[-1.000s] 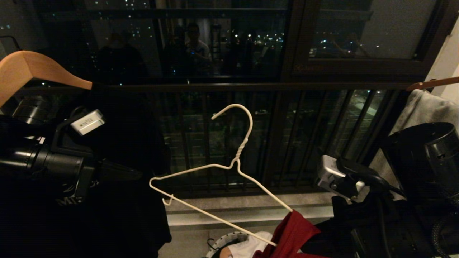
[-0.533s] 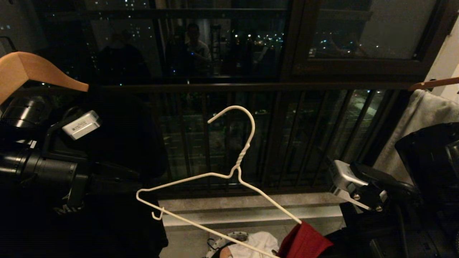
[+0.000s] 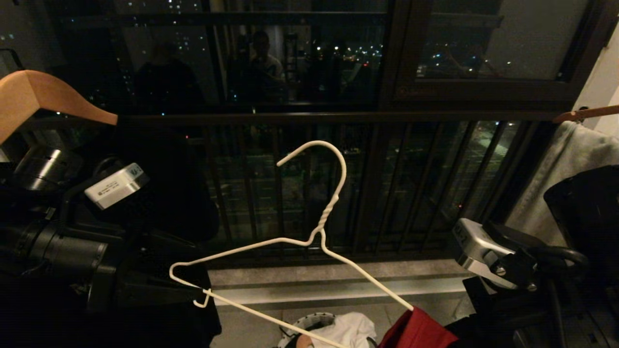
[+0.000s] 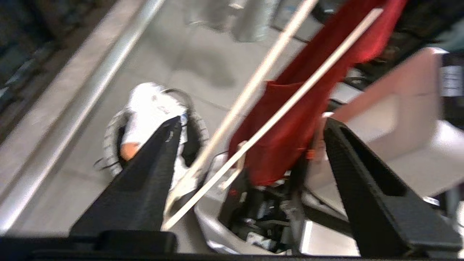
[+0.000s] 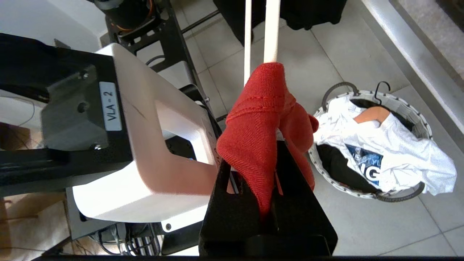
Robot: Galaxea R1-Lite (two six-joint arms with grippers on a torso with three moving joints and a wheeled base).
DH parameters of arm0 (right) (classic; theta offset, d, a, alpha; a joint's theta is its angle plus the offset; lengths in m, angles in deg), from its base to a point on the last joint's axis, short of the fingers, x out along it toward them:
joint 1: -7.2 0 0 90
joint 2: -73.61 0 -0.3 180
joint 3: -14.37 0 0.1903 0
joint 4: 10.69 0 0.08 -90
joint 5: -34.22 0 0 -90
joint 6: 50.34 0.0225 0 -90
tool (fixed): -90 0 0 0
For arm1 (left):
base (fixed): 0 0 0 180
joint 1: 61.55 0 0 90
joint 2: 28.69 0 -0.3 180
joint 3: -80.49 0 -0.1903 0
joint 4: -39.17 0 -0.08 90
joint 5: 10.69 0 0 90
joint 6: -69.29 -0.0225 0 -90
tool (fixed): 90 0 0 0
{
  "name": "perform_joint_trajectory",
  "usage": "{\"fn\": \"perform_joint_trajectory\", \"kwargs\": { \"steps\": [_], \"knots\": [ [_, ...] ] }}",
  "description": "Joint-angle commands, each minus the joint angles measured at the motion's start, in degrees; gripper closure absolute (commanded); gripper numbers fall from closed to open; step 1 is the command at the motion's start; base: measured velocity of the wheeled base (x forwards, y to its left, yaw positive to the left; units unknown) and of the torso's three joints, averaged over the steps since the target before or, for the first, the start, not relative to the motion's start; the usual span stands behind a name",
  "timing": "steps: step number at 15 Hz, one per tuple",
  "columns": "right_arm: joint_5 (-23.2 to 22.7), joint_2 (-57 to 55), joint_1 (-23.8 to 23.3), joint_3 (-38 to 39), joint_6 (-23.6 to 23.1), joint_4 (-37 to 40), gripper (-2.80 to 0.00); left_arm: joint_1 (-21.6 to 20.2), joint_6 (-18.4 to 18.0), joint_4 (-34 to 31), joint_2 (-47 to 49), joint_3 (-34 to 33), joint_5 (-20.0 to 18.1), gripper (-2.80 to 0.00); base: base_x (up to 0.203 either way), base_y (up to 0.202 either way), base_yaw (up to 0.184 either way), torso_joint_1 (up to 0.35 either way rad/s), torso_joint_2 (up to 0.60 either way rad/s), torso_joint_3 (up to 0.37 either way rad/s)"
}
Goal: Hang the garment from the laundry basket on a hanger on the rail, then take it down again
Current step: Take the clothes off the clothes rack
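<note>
My right gripper point(image 5: 266, 170) pinches the soft red T-shirt point(image 5: 262, 127) with the thin, springy wire hanger point(image 3: 309, 237), while the left gripper point(image 4: 250, 145) stands open beside its free end.

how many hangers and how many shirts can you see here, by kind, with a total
wire hanger: 1
wooden hangers: 3, one at the left, one at the right edge, one in the basket
red garment: 1
white T-shirt: 1
total: 6
</note>
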State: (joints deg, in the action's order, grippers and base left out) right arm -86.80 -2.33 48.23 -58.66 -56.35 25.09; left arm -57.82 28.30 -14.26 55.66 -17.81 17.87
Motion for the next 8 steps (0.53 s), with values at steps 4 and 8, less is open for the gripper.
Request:
{"fn": "perform_joint_trajectory", "kwargs": {
  "steps": [4,8],
  "knots": [
    [-2.1,1.8,0.0,0.0,-0.1,0.2,0.00,0.8,-0.1,0.0,-0.4,-1.5,-7.3,-2.80,0.000,0.000,0.000,0.000,0.00,0.000],
    [-3.6,1.9,0.1,0.1,0.0,0.2,0.00,2.2,0.0,0.1,-0.4,-2.4,-10.0,-2.80,0.000,0.000,0.000,0.000,0.00,0.000]
  ]
}}
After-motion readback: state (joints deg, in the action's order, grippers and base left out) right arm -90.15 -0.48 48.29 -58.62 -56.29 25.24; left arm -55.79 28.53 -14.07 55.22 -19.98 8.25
